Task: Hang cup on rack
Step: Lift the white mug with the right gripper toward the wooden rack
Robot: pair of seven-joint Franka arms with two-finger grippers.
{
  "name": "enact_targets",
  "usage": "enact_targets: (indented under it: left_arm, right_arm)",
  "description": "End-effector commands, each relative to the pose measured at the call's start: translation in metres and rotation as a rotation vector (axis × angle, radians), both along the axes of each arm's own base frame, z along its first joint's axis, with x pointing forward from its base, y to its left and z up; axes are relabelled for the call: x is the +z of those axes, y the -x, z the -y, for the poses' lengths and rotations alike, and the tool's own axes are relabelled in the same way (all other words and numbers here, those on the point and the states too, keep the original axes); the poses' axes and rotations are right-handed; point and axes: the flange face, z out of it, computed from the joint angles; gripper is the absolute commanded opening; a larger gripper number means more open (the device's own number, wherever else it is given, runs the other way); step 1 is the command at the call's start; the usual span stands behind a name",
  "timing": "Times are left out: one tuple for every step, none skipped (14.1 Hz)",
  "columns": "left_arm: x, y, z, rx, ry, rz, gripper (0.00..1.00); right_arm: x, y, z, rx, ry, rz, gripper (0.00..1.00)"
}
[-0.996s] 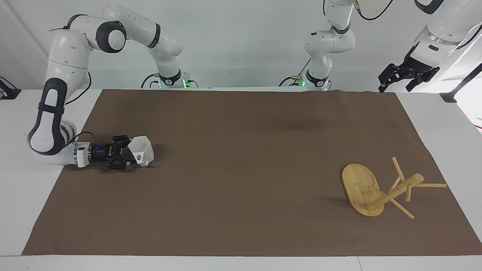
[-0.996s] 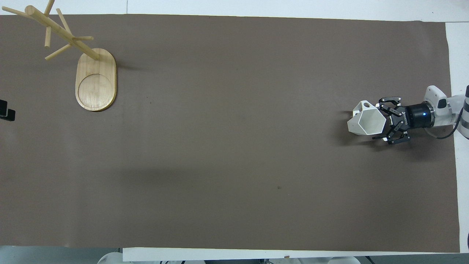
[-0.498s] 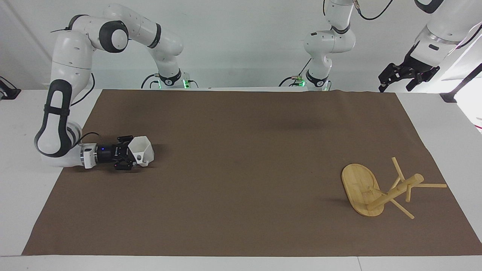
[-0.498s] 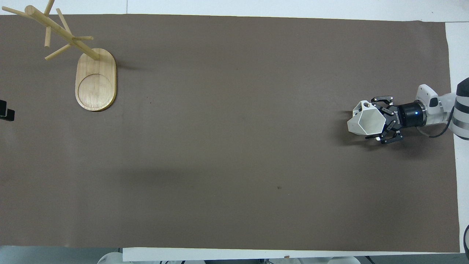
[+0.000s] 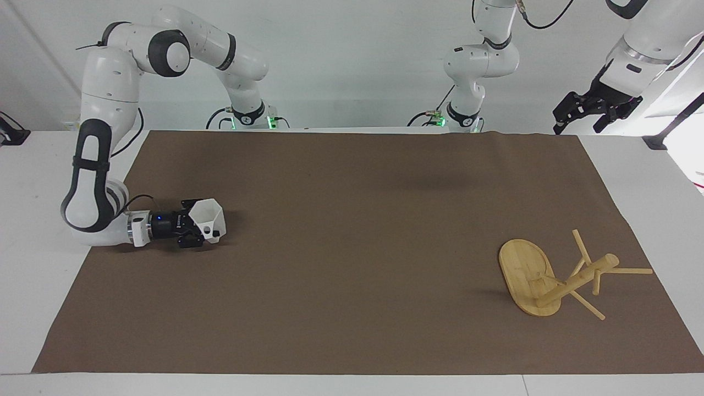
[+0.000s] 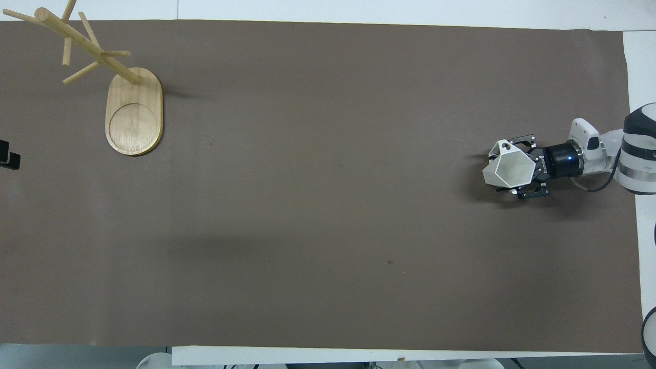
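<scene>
The white faceted cup (image 5: 210, 219) rests on the brown mat at the right arm's end of the table, mouth up; it also shows in the overhead view (image 6: 505, 169). My right gripper (image 5: 199, 226) lies low and level against it, open, with a finger on each side of the cup (image 6: 514, 168). The bamboo rack (image 5: 525, 272) stands on its oval base at the left arm's end, farther from the robots, its pegs bare (image 6: 134, 113). My left gripper (image 5: 578, 122) waits open, raised over the table's edge at its own end.
A brown mat (image 5: 352, 247) covers most of the white table (image 5: 33, 181). The left arm's base (image 5: 467, 110) stands at the robots' edge near the middle. Nothing else lies on the mat.
My right gripper has slid forward along the mat, so its fingers reach further along the cup's sides. The cup shifted slightly. The left arm and rack have not moved.
</scene>
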Motion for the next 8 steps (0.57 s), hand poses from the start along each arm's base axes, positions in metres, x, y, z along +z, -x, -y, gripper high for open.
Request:
enact_targets:
  left_arm:
    - [0.002,0.008,-0.002,0.004,-0.008,-0.005,1.0]
    - [0.002,0.008,-0.002,0.004,-0.009,-0.007,1.0]
    - [0.002,0.008,-0.002,0.004,-0.009,-0.007,1.0]
    - [0.002,0.009,-0.002,0.004,-0.009,-0.01,1.0]
    - [0.002,0.008,-0.002,0.006,-0.008,-0.008,1.0]
    - [0.002,0.008,-0.002,0.006,-0.008,-0.008,1.0]
    - [0.002,0.008,-0.003,0.007,-0.009,-0.004,1.0]
    - [0.002,0.008,-0.002,0.003,-0.009,-0.002,1.0]
  right_arm:
    - [0.009,-0.003,-0.022,-0.012,-0.003,-0.001,0.33]
    - [0.016,-0.011,-0.04,-0.008,-0.012,-0.008,0.32]
    - [0.031,-0.021,-0.063,0.002,-0.014,-0.014,0.32]
    - [0.051,-0.033,-0.086,-0.004,0.01,-0.012,0.32]
    - [0.077,-0.044,-0.111,-0.021,0.036,-0.01,0.32]
    - [0.095,-0.053,-0.141,-0.037,0.044,-0.035,0.32]
    - [0.106,-0.062,-0.174,-0.057,0.034,-0.064,0.32]
    - [0.108,-0.068,-0.215,-0.082,0.016,-0.077,0.32]
